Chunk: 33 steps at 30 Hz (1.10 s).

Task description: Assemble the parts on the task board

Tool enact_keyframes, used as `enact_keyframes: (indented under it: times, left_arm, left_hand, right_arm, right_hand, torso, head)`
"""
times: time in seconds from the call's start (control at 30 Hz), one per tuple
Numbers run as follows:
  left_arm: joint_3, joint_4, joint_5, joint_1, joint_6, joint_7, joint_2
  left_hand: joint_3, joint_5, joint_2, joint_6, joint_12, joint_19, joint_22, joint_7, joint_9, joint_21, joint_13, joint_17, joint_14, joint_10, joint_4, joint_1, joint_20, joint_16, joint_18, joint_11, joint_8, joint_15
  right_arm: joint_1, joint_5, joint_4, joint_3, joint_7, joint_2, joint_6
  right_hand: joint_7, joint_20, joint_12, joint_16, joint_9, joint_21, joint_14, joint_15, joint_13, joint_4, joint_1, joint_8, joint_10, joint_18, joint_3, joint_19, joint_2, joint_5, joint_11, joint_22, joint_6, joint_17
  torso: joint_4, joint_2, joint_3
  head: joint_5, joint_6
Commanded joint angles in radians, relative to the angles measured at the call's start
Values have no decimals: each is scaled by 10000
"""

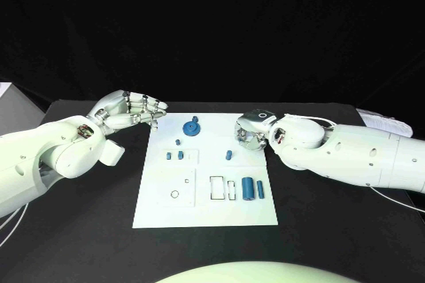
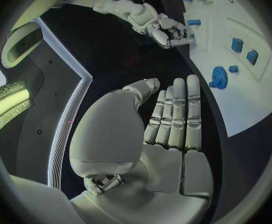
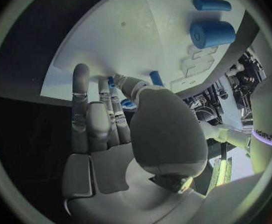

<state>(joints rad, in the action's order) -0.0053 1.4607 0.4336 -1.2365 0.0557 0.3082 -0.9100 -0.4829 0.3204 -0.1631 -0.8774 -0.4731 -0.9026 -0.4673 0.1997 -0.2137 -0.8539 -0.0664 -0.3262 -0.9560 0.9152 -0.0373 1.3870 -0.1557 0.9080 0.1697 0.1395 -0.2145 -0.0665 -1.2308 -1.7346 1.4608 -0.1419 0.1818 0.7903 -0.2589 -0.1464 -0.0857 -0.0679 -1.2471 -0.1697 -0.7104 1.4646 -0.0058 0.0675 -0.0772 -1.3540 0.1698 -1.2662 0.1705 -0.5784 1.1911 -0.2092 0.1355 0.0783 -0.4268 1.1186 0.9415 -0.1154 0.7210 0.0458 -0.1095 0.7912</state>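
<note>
The white task board lies mid-table. A blue gear stands near its far edge, with small blue parts and a blue peg further in. Two blue cylinders lie at the near right. My left hand hovers off the board's far left corner, fingers straight and together, holding nothing. My right hand hangs over the board's far right part, fingers extended above the board, and I see a small blue part held between thumb and fingers. The cylinders lie beyond its thumb.
Empty rectangular slots and a recessed square mark the board's near half. A white box stands at the table's far left edge and a white object at the far right. Black table surrounds the board.
</note>
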Motion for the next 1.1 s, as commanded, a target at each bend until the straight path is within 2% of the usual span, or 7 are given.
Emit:
enact_keyframes:
  times: [0.03,0.27,0.53,0.73,0.93,1.1]
  left_arm:
    - [6,8,-93,-2,-266,17,24]
    - [6,8,-53,-2,-275,-12,30]
    - [6,9,-28,-1,-277,-44,31]
    - [5,-24,-23,0,-232,-52,36]
    - [4,-152,26,11,-248,-66,42]
    - [2,-251,56,18,-242,-57,39]
  left_hand:
    - [-7,-2,6,-53,45,-48,-15,35,13,-63,15,-10,-44,41,79,88,8,5,148,-1,-55,13]
    - [-14,-2,15,-63,57,-47,-24,37,16,-76,14,-12,-42,46,93,114,12,-1,147,0,-60,14]
    - [-17,-2,23,-73,65,-46,-30,38,18,-85,14,-14,-42,50,100,128,14,-4,146,1,-65,14]
    - [-14,-4,14,-34,89,-43,-44,49,36,-107,15,-17,-44,47,116,148,18,-12,143,9,-42,12]
    - [-16,-3,22,-26,102,-39,-52,51,44,-118,15,-19,-45,47,120,159,19,-17,142,11,-37,10]
    - [-16,-3,22,-26,102,-39,-52,51,44,-118,15,-19,-45,47,120,159,19,-17,142,11,-37,10]
  right_arm:
    - [64,249,75,-37,-148,-68,169]
    - [65,277,55,-37,-119,-84,215]
    - [75,187,59,-37,-33,-64,-296]
    - [81,168,101,-37,-12,-12,-780]
    - [83,338,286,-26,-213,147,-1453]
    - [76,648,581,13,-388,388,-2045]
  right_hand:
    - [17,6,65,-35,7,-44,18,-8,-13,-5,55,-38,73,103,-48,-36,-38,-15,-27,-15,-61,35]
    - [43,0,29,-176,-58,-91,52,-26,6,49,6,15,13,108,-146,-30,-1,50,-51,-71,-7,219]
    - [232,143,-65,-564,-520,-504,116,-239,122,512,-282,496,-696,124,-592,-26,490,-161,-272,-476,325,625]
    - [238,162,-42,-615,-597,-568,126,-251,128,585,-281,555,-753,123,-652,-40,512,-203,-290,-545,300,673]
    - [252,176,-14,-673,-713,-810,132,-264,137,656,-215,649,-828,85,-703,20,484,-165,-305,-847,280,715]
    - [255,179,-7,-688,-739,-832,134,-267,138,671,-201,668,-839,84,-716,18,479,-154,-308,-872,272,728]
  torso:
    - [4,2,-7]
    - [17,-1,-4]
    - [9,7,-12]
    - [3,-2,-7]
    - [37,8,-21]
    - [45,-10,1]
  head:
    - [24,16]
    - [32,-2]
    - [29,-12]
    - [35,-1]
    - [72,-4]
    - [90,14]
